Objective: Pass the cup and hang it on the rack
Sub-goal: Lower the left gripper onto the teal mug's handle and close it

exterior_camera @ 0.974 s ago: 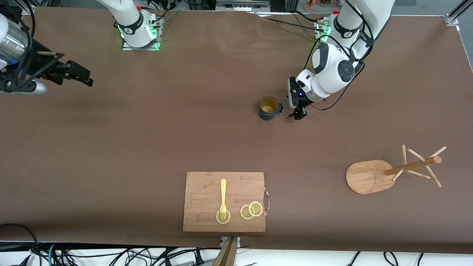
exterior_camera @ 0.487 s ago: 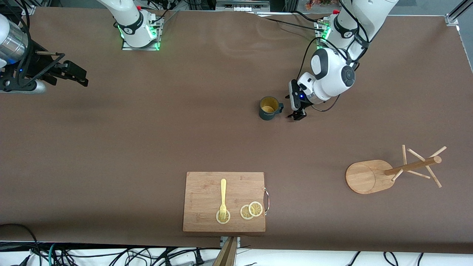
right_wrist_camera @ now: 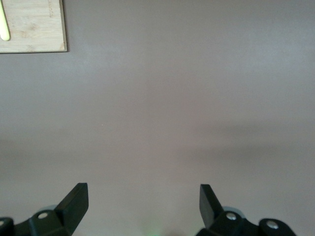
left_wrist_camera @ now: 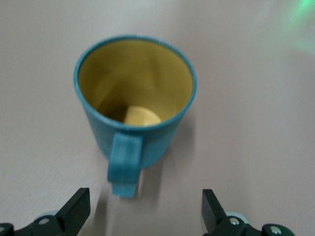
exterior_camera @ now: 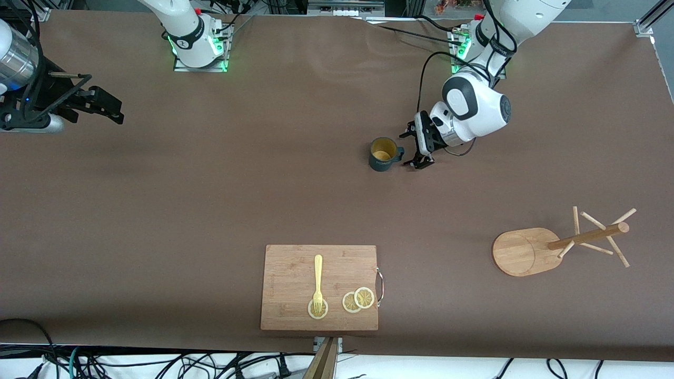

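Note:
The dark teal cup [exterior_camera: 383, 153] with a yellow inside stands upright on the brown table, its handle turned toward the left arm's end. My left gripper [exterior_camera: 413, 150] is low beside that handle, open and empty, not touching it. In the left wrist view the cup [left_wrist_camera: 135, 93] fills the middle, and its handle [left_wrist_camera: 125, 164] points at the gap of my open left gripper [left_wrist_camera: 145, 212]. The wooden rack [exterior_camera: 526, 250] stands nearer the front camera toward the left arm's end. My right gripper [exterior_camera: 108, 107] waits open and empty over the right arm's end of the table, and it also shows in the right wrist view [right_wrist_camera: 142, 206].
A bamboo cutting board [exterior_camera: 295, 268] with a yellow fork [exterior_camera: 317, 281] and lemon slices [exterior_camera: 358, 299] lies near the front edge. Its corner shows in the right wrist view [right_wrist_camera: 32, 27]. Brown table cloth [exterior_camera: 210, 200] lies between the cup and the board.
My left arm's wrist has turned and the left gripper has shifted slightly toward the cup's handle. The right gripper has drifted a little toward the table's end. The cup has not moved.

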{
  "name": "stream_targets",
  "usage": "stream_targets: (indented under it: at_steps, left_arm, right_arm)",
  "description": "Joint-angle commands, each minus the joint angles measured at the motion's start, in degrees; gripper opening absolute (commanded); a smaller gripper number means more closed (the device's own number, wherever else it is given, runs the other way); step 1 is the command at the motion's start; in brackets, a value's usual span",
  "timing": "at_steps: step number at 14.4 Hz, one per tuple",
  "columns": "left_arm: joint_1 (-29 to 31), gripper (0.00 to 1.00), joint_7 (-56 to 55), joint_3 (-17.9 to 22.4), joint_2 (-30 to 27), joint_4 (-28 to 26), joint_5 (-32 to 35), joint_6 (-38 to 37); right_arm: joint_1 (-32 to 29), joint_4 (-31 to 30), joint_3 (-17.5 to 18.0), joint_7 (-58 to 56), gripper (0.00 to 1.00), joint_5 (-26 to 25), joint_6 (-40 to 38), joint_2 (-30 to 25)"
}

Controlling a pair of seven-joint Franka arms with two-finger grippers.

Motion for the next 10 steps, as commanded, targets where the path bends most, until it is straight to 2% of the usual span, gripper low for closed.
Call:
stream_targets:
  at_steps: [1, 8, 10]
  left_arm:
    - [0.8, 1.0, 6.6, 0.0, 1.2, 1.3, -6.8, -2.6]
    - [1.6, 1.0, 15.1, 2.2, 3.9, 1.3, -12.0, -5.3]
    - [1.6, 1.0, 18.2, 2.5, 5.0, 1.3, -15.5, -6.3]
  right_arm:
    - [-0.5, 1.4, 0.6, 0.2, 1.0, -0.6, 0.3, 0.6]
    - [-1.3, 1.6, -0.1, 1.1, 1.0, 0.4, 0.4, 1.7]
    - [-1.0, 1.6, 0.1, 1.3, 1.0, 0.3, 0.4, 1.6]
